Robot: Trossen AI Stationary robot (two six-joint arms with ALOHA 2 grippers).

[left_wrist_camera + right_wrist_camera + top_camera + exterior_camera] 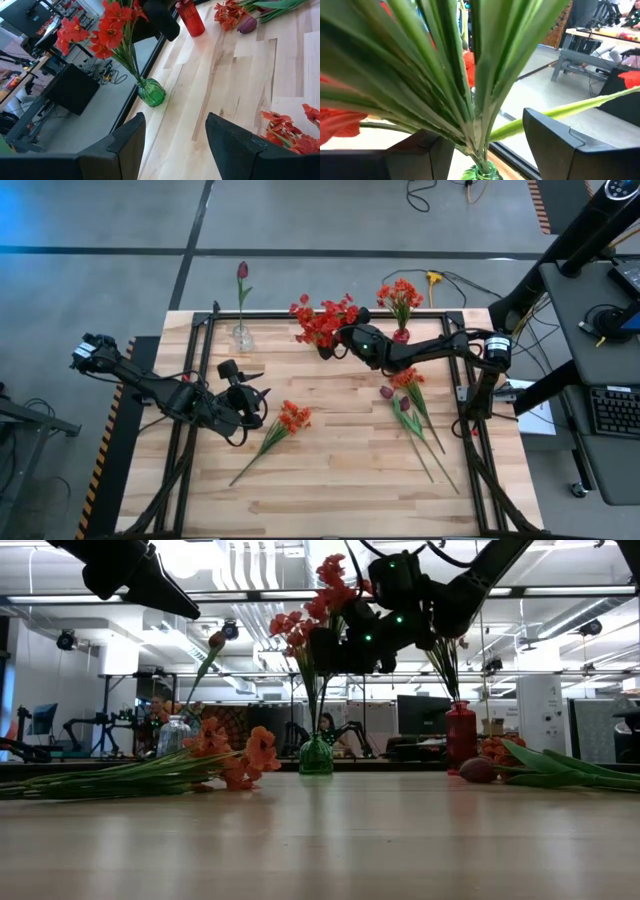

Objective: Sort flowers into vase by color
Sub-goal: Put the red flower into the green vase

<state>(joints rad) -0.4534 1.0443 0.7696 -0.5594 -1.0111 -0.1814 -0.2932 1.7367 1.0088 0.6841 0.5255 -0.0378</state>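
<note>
I see my right claw (330, 343) spread wide around the red flowers (322, 318), which stand in the green vase (316, 755) at the back of the worktop (340, 470). My left claw (240, 375) waits, spread and empty, near an orange flower (290, 418) lying flat.

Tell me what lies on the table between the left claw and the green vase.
Only bare wood. In the left wrist view, the planks run clear from the left claw up to the green vase; the orange flowers lie off to one side.
</note>
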